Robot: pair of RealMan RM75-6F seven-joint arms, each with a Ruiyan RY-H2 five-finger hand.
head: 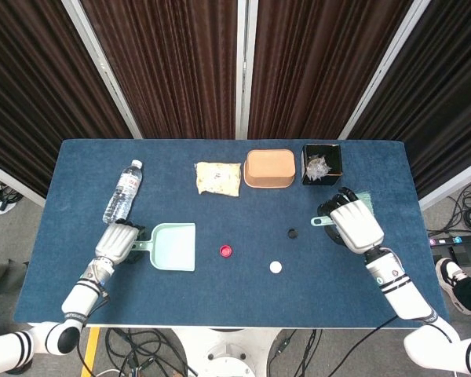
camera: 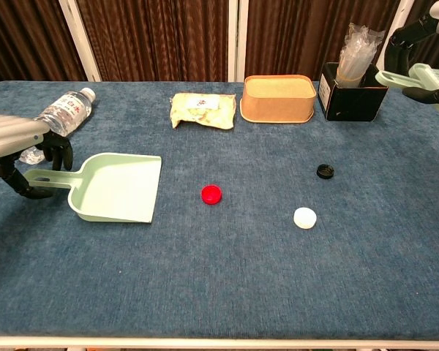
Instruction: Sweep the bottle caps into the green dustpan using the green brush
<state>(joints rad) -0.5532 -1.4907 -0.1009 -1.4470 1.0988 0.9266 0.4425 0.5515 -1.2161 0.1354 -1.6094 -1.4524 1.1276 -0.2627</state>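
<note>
The green dustpan (head: 174, 247) (camera: 117, 186) lies left of centre, mouth to the right. My left hand (head: 118, 239) (camera: 14, 142) is at its handle (camera: 47, 177), fingers curved over it and thumb below, a gap still showing. A red cap (head: 226, 251) (camera: 211, 194), a black cap (head: 293, 232) (camera: 324, 171) and a white cap (head: 275, 267) (camera: 304, 217) lie on the cloth right of the pan. My right hand (head: 353, 224) (camera: 428, 51) grips the green brush (head: 359, 200) (camera: 406, 77) at the right, above the table.
A water bottle (head: 122, 192) lies behind the left hand. A snack bag (head: 218, 178), a brown box (head: 269, 169) and a black holder (head: 322, 163) line the far side of the blue table (head: 220, 314). The holder stands close to the brush.
</note>
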